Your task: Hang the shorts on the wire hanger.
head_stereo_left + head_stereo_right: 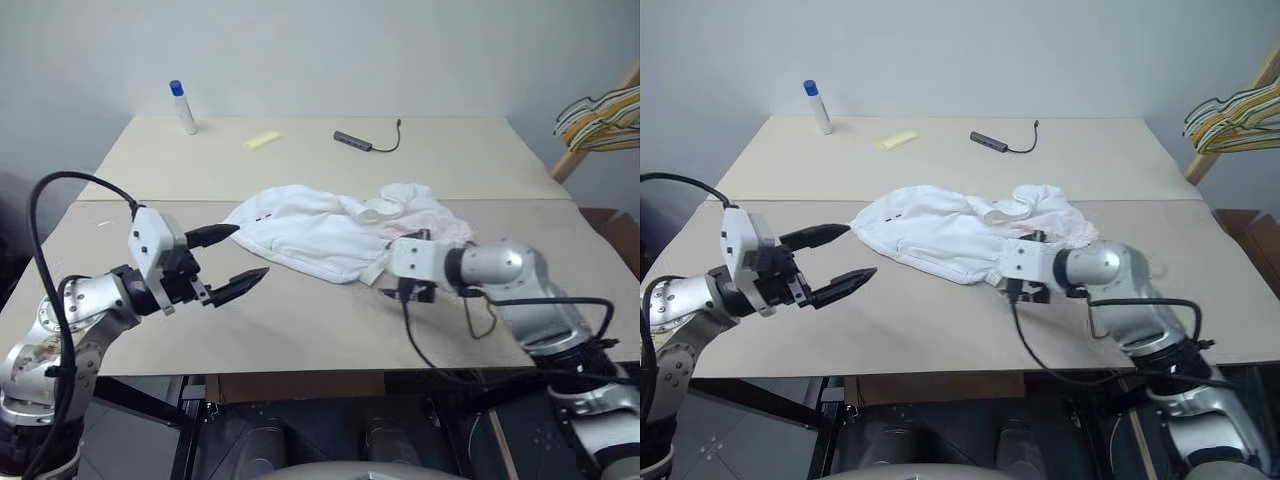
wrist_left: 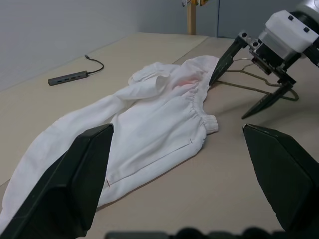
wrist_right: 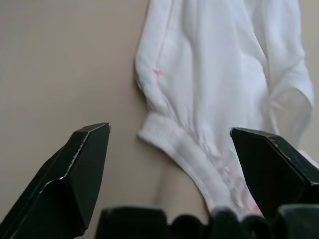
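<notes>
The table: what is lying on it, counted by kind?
White shorts: 1
Wire hanger, beside the shorts' waistband: 1
White bottle with a blue cap: 1
Yellow pad: 1
Dark grey cabled adapter: 1
Total: 5

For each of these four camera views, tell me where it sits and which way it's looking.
Left and right eye views: on the head, looking forward and down at the table; both arms show.
Left wrist view: along the open left gripper toward the shorts, wire hanger and open right gripper.
Right wrist view: down between its own fingers at the shorts' waistband.
All views share the shorts.
</notes>
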Controlling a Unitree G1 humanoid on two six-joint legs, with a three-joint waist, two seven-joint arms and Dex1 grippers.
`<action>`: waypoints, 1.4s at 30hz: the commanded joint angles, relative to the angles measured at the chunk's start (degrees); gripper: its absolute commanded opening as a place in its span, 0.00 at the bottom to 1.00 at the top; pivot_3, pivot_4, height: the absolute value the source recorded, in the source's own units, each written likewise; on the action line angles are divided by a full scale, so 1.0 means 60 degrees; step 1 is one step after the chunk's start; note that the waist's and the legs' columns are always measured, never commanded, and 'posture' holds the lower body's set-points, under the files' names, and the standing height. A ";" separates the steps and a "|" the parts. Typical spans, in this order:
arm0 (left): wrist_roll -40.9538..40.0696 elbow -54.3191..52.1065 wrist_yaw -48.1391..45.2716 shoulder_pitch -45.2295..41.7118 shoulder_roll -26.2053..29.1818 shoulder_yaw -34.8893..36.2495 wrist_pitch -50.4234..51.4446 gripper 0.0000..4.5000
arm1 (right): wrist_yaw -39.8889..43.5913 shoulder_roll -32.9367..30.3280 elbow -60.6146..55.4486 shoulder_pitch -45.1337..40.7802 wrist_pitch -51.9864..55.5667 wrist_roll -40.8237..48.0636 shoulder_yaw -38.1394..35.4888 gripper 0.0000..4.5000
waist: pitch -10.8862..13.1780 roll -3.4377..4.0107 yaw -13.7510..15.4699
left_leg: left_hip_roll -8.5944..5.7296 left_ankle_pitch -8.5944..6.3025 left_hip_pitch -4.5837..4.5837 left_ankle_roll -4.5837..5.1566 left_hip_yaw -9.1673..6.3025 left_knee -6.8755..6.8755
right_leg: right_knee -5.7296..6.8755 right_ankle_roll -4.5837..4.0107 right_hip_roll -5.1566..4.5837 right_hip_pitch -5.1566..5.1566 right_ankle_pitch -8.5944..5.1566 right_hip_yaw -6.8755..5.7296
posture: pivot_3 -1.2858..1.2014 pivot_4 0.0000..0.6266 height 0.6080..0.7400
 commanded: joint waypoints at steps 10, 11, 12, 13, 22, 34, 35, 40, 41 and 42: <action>-0.0059 -0.0349 0.0113 0.0124 0.0096 0.0308 -0.0088 1.00 | -0.2640 0.1420 0.1796 -0.0825 0.1198 -0.2876 0.1539 0.78 | 0.0000 0.0000 0.0028 | -0.0003 0.0005 -0.0013 -0.0009 -0.0002 -0.0004 | -0.0002 -0.0001 0.0000 -0.0012 -0.0001 -0.0005 | 0.57 0.00 1.00; -0.0063 -0.0352 0.0132 0.0114 0.0095 0.0307 -0.0085 1.00 | -0.2623 0.1464 0.1838 -0.0842 0.1139 -0.2909 0.1589 0.71 | 0.0000 0.0000 0.0030 | -0.0002 0.0005 -0.0014 -0.0009 -0.0004 -0.0004 | -0.0003 -0.0001 0.0000 -0.0012 -0.0001 -0.0007 | 0.57 0.00 1.00; -0.0057 -0.0353 0.0153 0.0104 0.0094 0.0302 -0.0087 1.00 | -0.2597 0.1488 0.1886 -0.0854 0.1072 -0.2949 0.1646 0.62 | 0.0000 0.0000 0.0026 | -0.0002 0.0005 -0.0014 -0.0008 -0.0006 -0.0004 | -0.0003 -0.0001 0.0000 -0.0012 -0.0001 -0.0008 | 0.57 0.00 1.00; -0.0051 -0.0347 0.0164 0.0096 0.0094 0.0295 -0.0094 1.00 | -0.2607 0.1517 0.1963 -0.0855 0.1019 -0.2989 0.1688 0.55 | 0.0000 0.0001 0.0023 | -0.0002 0.0004 -0.0014 -0.0008 -0.0005 -0.0005 | -0.0003 -0.0001 0.0000 -0.0012 -0.0001 -0.0008 | 0.57 0.00 1.00; 0.0088 -0.0266 0.0245 -0.0030 0.0043 0.0036 -0.0177 1.00 | -0.2551 0.1169 0.2558 -0.0908 0.0418 -0.3115 0.1649 0.01 | 0.0000 0.0001 0.0019 | -0.0002 0.0004 -0.0013 -0.0007 -0.0007 -0.0005 | -0.0004 -0.0001 0.0000 -0.0009 -0.0002 -0.0009 | 0.56 0.00 1.00; 0.3647 0.2330 -0.0874 -0.1276 0.0719 -0.2424 -0.3050 1.00 | -0.0722 -0.2960 0.0851 0.0307 -0.4064 -0.0921 -0.0555 0.01 | 0.0003 0.0005 -0.0009 | -0.0005 0.0001 -0.0016 -0.0002 -0.0012 -0.0013 | -0.0029 -0.0002 0.0001 -0.0003 -0.0005 -0.0020 | 0.53 0.00 1.00; 0.4158 0.2812 -0.0919 -0.1452 0.0753 -0.2743 -0.3558 1.00 | -0.0627 -0.3057 0.0823 0.0383 -0.4176 -0.0760 -0.0724 0.01 | 0.0003 0.0005 -0.0063 | -0.0005 0.0001 -0.0014 -0.0002 -0.0011 -0.0012 | -0.0028 -0.0003 0.0001 -0.0002 -0.0005 -0.0019 | 0.53 0.00 1.00; 0.6238 0.4979 -0.1028 -0.2192 0.0695 -0.4115 -0.5922 1.00 | -0.0481 -0.3144 0.0708 0.0504 -0.4307 -0.0506 -0.1161 0.01 | 0.0002 0.0007 -0.0155 | -0.0004 0.0002 -0.0009 -0.0002 -0.0005 -0.0012 | -0.0025 -0.0005 0.0001 -0.0001 -0.0005 -0.0016 | 0.51 0.00 1.00; 0.6643 0.5438 -0.0994 -0.2393 0.0625 -0.4412 -0.6304 1.00 | -0.0468 -0.3110 0.0657 0.0506 -0.4231 -0.0498 -0.1217 0.01 | 0.0002 0.0007 -0.0178 | -0.0003 0.0002 -0.0016 -0.0002 -0.0005 -0.0012 | -0.0025 -0.0005 0.0001 -0.0008 -0.0005 -0.0016 | 0.51 0.00 1.00; 0.6956 0.5806 -0.0956 -0.2554 0.0569 -0.4621 -0.6624 1.00 | -0.0462 -0.3081 0.0607 0.0517 -0.4161 -0.0514 -0.1255 0.01 | 0.0002 0.0007 -0.0196 | -0.0003 0.0001 -0.0021 -0.0001 -0.0005 -0.0010 | -0.0025 -0.0005 0.0001 -0.0010 -0.0005 -0.0016 | 0.51 0.00 1.00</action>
